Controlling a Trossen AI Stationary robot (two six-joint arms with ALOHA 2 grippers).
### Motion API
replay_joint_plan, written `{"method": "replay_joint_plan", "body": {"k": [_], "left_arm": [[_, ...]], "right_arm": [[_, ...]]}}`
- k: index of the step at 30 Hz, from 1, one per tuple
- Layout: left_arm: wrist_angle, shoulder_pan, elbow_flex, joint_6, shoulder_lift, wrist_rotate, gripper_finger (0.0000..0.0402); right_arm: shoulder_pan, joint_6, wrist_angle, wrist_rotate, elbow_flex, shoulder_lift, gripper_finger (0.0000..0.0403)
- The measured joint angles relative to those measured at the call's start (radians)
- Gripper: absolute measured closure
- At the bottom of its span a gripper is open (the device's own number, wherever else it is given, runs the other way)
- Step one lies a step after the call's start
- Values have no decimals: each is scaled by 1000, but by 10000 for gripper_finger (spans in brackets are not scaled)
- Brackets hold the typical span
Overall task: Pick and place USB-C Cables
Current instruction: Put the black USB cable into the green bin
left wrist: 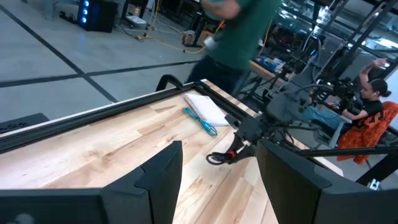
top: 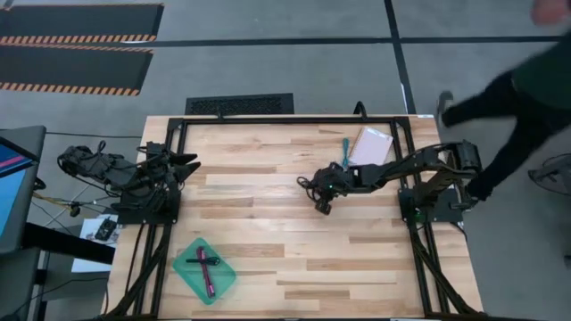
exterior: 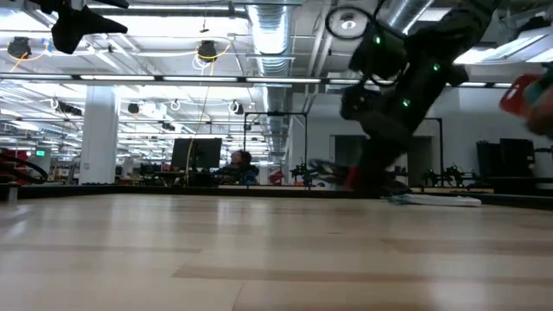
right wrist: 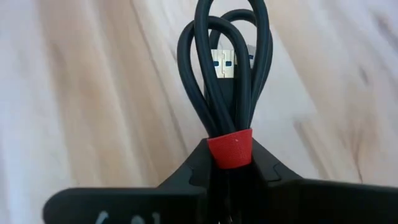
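My right gripper (top: 323,189) is over the table's middle, shut on the black USB-C cable with the red band (right wrist: 225,68). The teal cable (top: 345,150) lies flat near the far edge, next to a white packet (top: 371,145). The magenta cable (top: 203,260) and a black cable (top: 211,281) lie in the green tray (top: 183,267) near the front left. My left gripper (left wrist: 221,186) is open, raised at the table's left side, far from all cables. My right gripper pinches the black cable bundle at its red band (right wrist: 230,149) between the two fingers. The looped end (right wrist: 214,37) and a metal plug (right wrist: 224,64) stick out forward past the fingertips. In the low view the bundle seems to be held off the table.
A person in dark green clothes (top: 513,98) moves past the table's far right corner. Bare wood (top: 294,250) stretches between my right gripper and the green tray. A screen (top: 11,178) stands left of the table.
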Motion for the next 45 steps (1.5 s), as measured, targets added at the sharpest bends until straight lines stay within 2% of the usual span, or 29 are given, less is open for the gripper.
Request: {"method": "replay_joint_plan", "body": {"k": [6, 15, 19, 23, 31, 40, 45], "left_arm": [[0, 0, 0, -3, 0, 0, 207], [0, 0, 0, -3, 0, 0, 207], [0, 0, 0, -3, 0, -1, 207], [0, 0, 0, -7, 0, -1, 207], [0, 0, 0, -13, 0, -6, 207], [0, 0, 0, -13, 0, -9, 207], [0, 0, 0, -13, 0, -9, 207]], "right_arm": [[102, 65, 306, 8, 16, -1, 349], [239, 82, 697, 156, 17, -3, 351], [277, 53, 826, 169, 25, 15, 351], [300, 29, 830, 173, 89, 65, 351], [338, -16, 829, 163, 335, 290, 351], [342, -32, 820, 13, 677, 550, 355], [345, -32, 699, -25, 861, 650, 353]]}}
